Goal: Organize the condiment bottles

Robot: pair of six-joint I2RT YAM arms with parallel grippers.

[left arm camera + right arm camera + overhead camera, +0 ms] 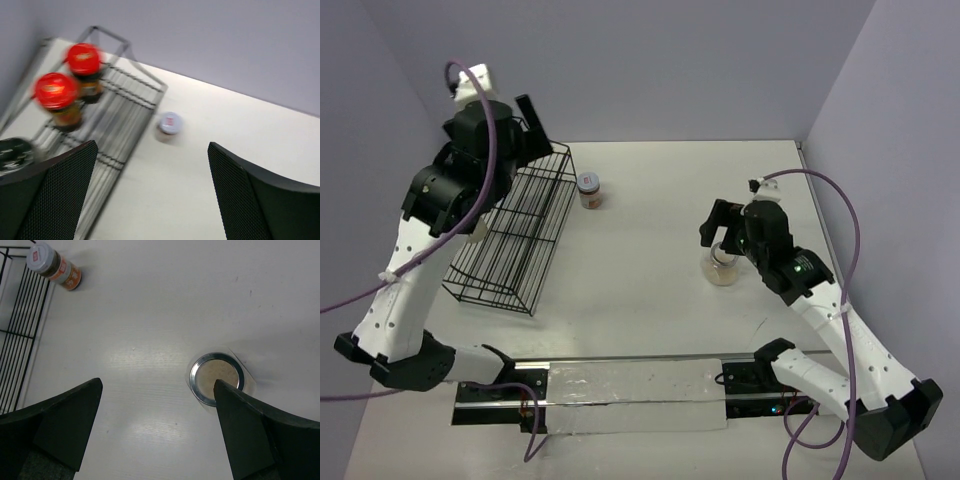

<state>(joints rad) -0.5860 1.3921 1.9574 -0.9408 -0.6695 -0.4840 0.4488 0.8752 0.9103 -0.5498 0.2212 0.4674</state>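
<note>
We see the wide jar (216, 378) on the worktop (650, 300) at the right, directly under our right end effector (157, 387), wide open and empty like the left end effector (152, 150) near the rack (510, 240). We judge it smooth, breakable glass; grip its sides below the rim.

Even bright light, soft shadows, left wrist view motion-blurred

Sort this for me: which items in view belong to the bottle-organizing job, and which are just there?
Job:
- nearer red-lidded jar and farther red-lidded jar, both on the rack
- silver-lidded jar, on the table
- wide beige-filled jar, on the table
- dark-capped jar, blurred

Just there:
- wire rack
- clear sheet at the near edge
</note>
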